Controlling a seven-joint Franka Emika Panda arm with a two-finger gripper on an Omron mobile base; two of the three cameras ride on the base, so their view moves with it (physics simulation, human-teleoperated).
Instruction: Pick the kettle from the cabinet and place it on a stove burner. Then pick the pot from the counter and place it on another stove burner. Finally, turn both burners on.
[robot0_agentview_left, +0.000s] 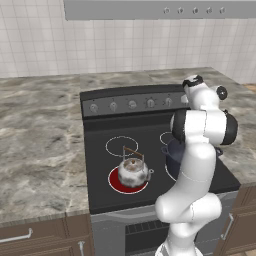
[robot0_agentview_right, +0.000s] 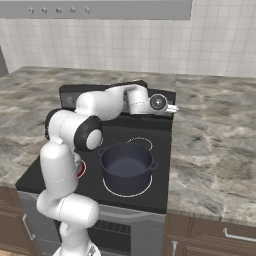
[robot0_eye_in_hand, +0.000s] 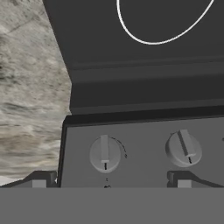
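The small round silvery metal kettle (robot0_agentview_left: 133, 171) with its thin arched brown handle sits low and centre-left in the left base view, on the near left burner (robot0_agentview_left: 116, 186) of the black glass-top stove (robot0_agentview_left: 100, 175), and that burner glows red around it. The wide round dark blue-grey pot (robot0_agentview_right: 126, 166) with two small loop side handles stands at the middle of the right base view on a white-ringed burner that is dark; in the left base view the white arm hides most of it. Kettle and pot stand apart, each on its own burner, and the mottled grey-brown marble-look stone counter (robot0_agentview_left: 40, 145) spreads on both sides of the stove.

The arm reaches across to the grey control panel (robot0_agentview_left: 135, 104) at the back of the stove. In the hand view the claw (robot0_eye_in_hand: 112, 179) shows its two dark fingertips (robot0_eye_in_hand: 40, 178) at the bottom edge, set wide apart and holding nothing. Close in front of the camera are two round grey knobs: one knob (robot0_eye_in_hand: 105, 154) near the lower centre-left and a second knob (robot0_eye_in_hand: 183, 148) at the lower right, its bar tilted slightly. Whether the tips touch the panel cannot be told. A white burner ring (robot0_eye_in_hand: 162, 26) curves across the top of the hand view.
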